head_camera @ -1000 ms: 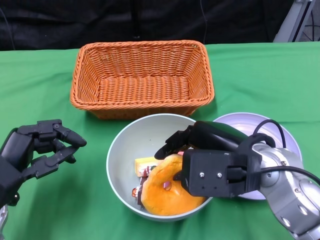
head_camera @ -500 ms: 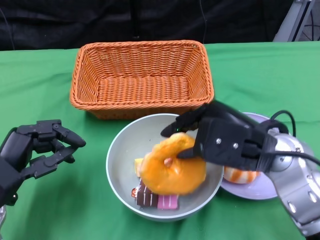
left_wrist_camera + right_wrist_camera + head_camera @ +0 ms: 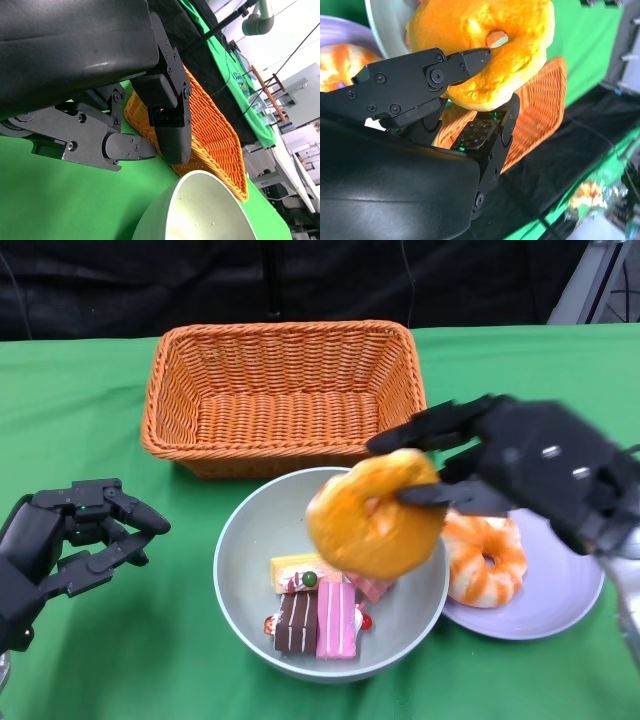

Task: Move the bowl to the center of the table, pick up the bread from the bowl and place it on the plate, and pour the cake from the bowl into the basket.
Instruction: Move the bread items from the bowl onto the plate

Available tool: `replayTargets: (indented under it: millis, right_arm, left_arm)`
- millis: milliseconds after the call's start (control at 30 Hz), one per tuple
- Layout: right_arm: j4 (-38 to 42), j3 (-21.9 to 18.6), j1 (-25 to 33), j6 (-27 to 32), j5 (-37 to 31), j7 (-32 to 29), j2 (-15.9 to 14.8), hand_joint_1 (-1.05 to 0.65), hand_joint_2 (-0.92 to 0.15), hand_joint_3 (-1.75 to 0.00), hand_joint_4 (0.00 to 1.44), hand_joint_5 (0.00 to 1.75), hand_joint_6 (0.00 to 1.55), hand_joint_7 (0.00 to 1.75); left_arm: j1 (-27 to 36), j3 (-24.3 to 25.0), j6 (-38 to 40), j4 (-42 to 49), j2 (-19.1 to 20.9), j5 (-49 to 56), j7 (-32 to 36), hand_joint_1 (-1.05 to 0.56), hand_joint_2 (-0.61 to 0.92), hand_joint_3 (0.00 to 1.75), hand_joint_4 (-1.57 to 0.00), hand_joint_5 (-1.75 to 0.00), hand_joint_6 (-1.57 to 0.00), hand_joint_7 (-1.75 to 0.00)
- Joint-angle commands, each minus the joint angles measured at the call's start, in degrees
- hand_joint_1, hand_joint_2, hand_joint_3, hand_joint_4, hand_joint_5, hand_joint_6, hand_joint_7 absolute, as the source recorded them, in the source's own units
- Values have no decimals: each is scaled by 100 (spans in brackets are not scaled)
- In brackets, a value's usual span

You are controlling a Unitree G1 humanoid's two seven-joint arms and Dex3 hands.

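My right hand (image 3: 530, 465) pinches an orange ring-shaped bread (image 3: 373, 512) and holds it lifted over the right part of the pale green bowl (image 3: 240, 550); the right wrist view shows the bread (image 3: 485, 55) between its fingers. In the bowl lie cake pieces (image 3: 315, 615), brown, pink and yellow. A lilac plate (image 3: 565, 590) right of the bowl carries another orange-and-white ring bread (image 3: 487, 558). The orange wicker basket (image 3: 283, 395) stands empty behind the bowl. My left hand (image 3: 60, 540) hovers left of the bowl, fingers closed, holding nothing.
Green cloth covers the table (image 3: 100, 420). The left wrist view shows the basket (image 3: 210, 135) and the bowl's rim (image 3: 165, 210) close to the left hand's fingers (image 3: 125, 145). Black backdrop lies beyond the far edge.
My right hand has lifted the bread out of the bowl and carried it up and to the right, uncovering the cake pieces and the bread on the plate. The left hand has stayed still.
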Motion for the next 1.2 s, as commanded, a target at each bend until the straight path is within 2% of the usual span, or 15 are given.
replayTargets:
  millis: [33,267,833,967,1200]
  right_arm:
    - [-182,-361,99,170,203,-120,-184,-19,-92,-1,125,14,105,1]
    - [-205,-613,329,196,296,-276,-439,-14,-92,-1,123,14,105,0]
    - [-208,-568,343,196,392,-353,-519,-14,-92,-1,122,15,105,0]
    - [237,-1177,974,109,553,-469,-791,-11,-92,-4,119,14,102,0]
    - [460,-1274,1146,-26,628,-493,-974,-12,-92,-4,118,15,102,1]
  left_arm:
    - [15,23,-2,28,143,-36,43,-10,90,28,-83,-119,-93,-79]
    - [-3,29,-10,71,165,-49,21,-10,91,28,-84,-117,-92,-80]
    - [-6,28,-14,79,165,-58,15,-10,91,27,-85,-116,-93,-78]
    - [-35,20,-50,133,188,-11,61,-9,90,27,-85,-116,-93,-78]
    - [-48,-2,-44,145,201,-25,45,-9,91,27,-85,-115,-93,-78]
